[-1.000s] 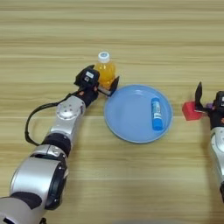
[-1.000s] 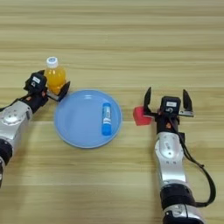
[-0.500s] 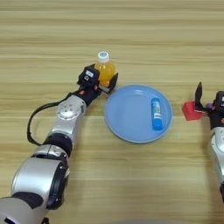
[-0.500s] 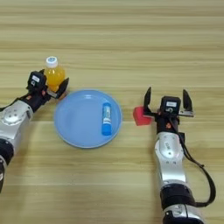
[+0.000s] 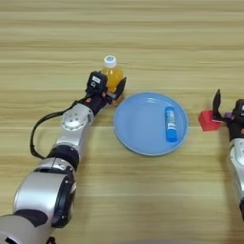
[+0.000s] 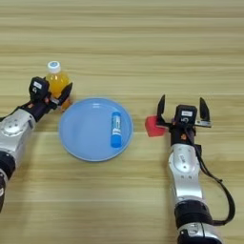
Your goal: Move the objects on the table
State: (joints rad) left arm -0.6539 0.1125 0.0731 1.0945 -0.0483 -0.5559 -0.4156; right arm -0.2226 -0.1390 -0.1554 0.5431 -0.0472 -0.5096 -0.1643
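Observation:
The small orange-drink bottle [image 5: 111,75] with a white cap stands upright just past the far-left rim of the blue plate. My left gripper [image 5: 108,89] reaches in from the lower left and is shut on the bottle's lower part, with one black finger [image 5: 120,88] against its right side. The blue glue-stick tube [image 6: 115,129] lies inside the plate, right of its middle. A small red cube [image 6: 152,126] rests on the table right of the plate. My right gripper [image 6: 182,106] stands open and empty, and the cube sits just outside its left finger [image 6: 161,105].
The round blue plate [image 6: 83,131] lies at the centre of the wooden table [image 5: 143,33]. My left forearm [image 5: 71,128] stretches across the near-left table, trailing a black cable. The right forearm [image 6: 186,176] rises from the near edge.

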